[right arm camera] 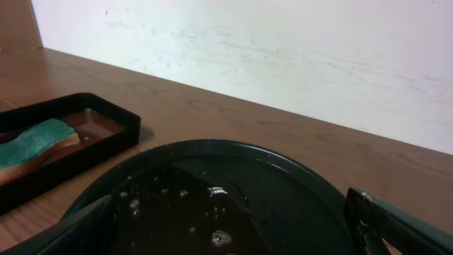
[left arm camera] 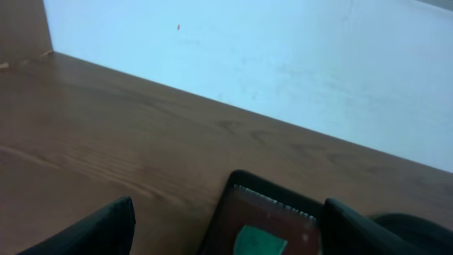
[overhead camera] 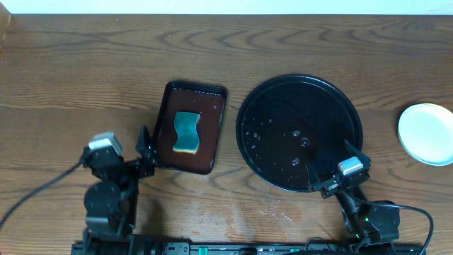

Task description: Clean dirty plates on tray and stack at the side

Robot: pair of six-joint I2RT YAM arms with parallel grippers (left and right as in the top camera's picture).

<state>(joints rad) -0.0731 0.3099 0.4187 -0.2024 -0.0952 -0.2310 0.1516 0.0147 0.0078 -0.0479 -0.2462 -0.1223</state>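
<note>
The round black tray (overhead camera: 249, 106) lies right of centre, wet with water drops and with no plate on it; it also fills the right wrist view (right arm camera: 233, 152). A pale mint-white plate (overhead camera: 427, 133) lies on the table at the far right edge, with no smear showing; I cannot tell whether others lie under it. My right gripper (overhead camera: 331, 164) is open and empty over the tray's front right rim, and it shows in its own wrist view (right arm camera: 226, 228). My left gripper (overhead camera: 146, 153) is open and empty beside the brown tray's left front corner, also shown in the left wrist view (left arm camera: 230, 228).
A dark brown rectangular tray (overhead camera: 212, 99) stands left of the black tray and holds a green and yellow sponge (overhead camera: 187, 132) in brownish water. It shows in the left wrist view (left arm camera: 244, 195) and the right wrist view (right arm camera: 106, 106). A white wall runs behind the table.
</note>
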